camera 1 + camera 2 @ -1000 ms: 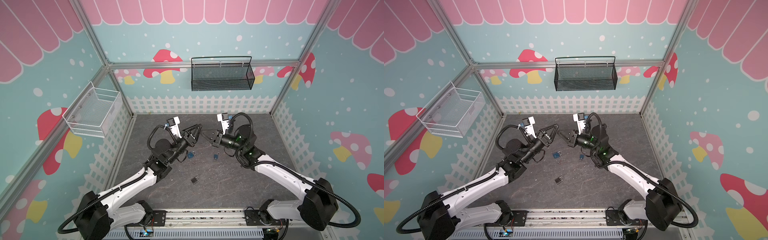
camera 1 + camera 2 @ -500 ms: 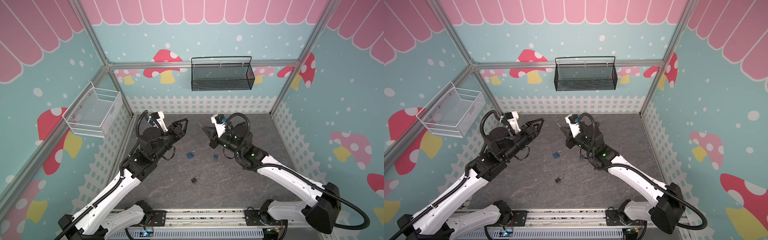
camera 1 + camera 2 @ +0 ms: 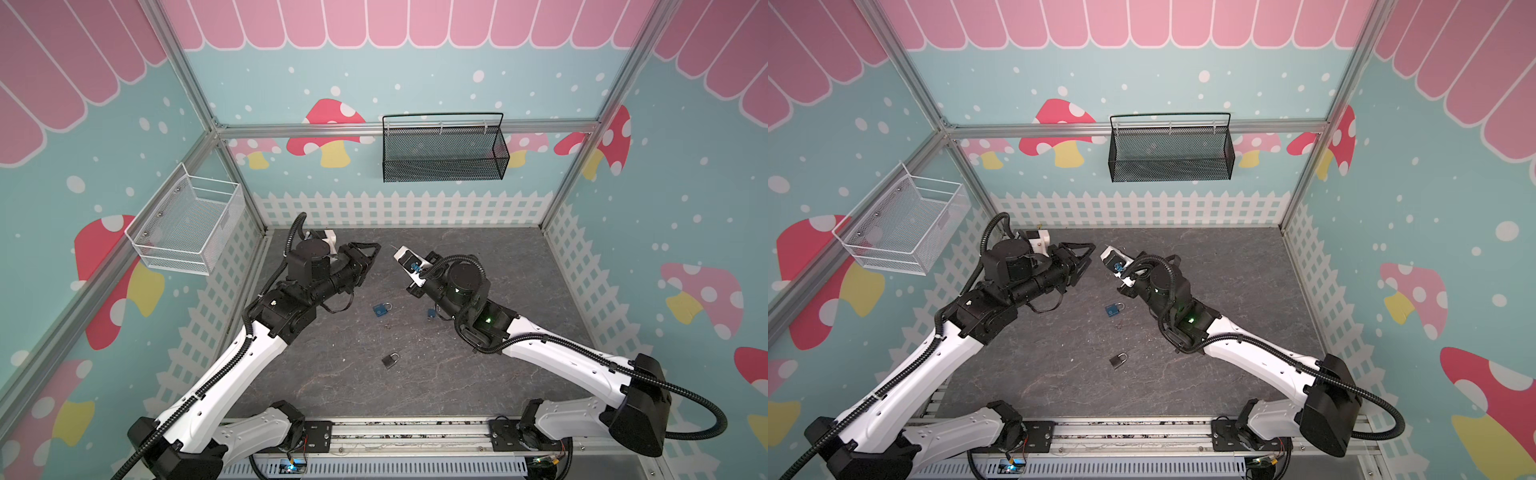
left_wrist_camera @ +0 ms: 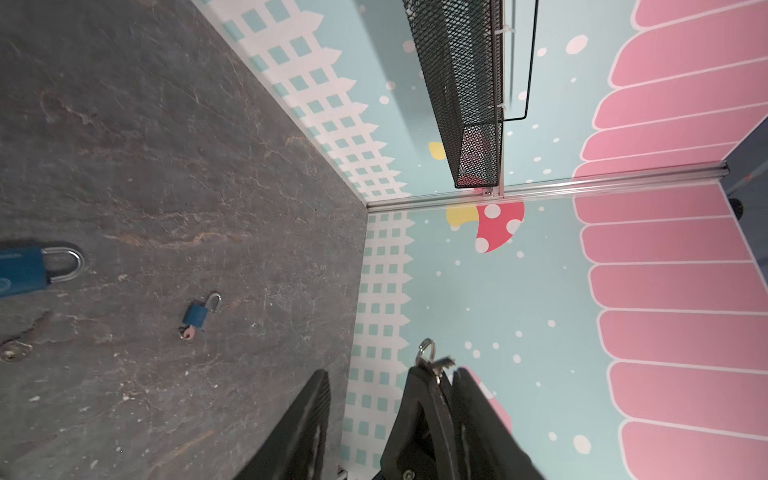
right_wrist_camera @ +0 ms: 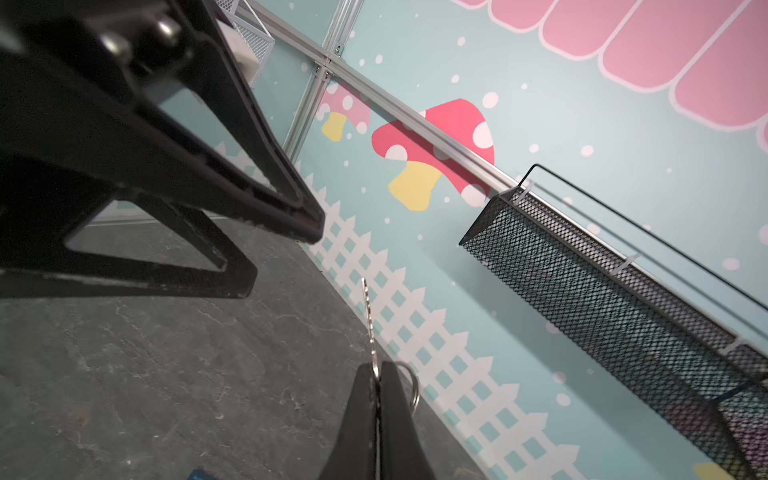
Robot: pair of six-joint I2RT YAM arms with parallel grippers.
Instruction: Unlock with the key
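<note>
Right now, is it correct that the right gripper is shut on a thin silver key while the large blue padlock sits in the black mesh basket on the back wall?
Nearly: the right gripper is shut on the thin silver key, but the large blue padlock lies on the dark grey floor, not in the black mesh basket, as both top views show.

The blue padlock (image 3: 381, 309) and black padlock (image 3: 390, 360) contrast with the veined grey tabletop (image 3: 353, 399).

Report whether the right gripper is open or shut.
Shut. In the right wrist view the right gripper pinches the key between closed jaws, blade sticking out past them.
</note>
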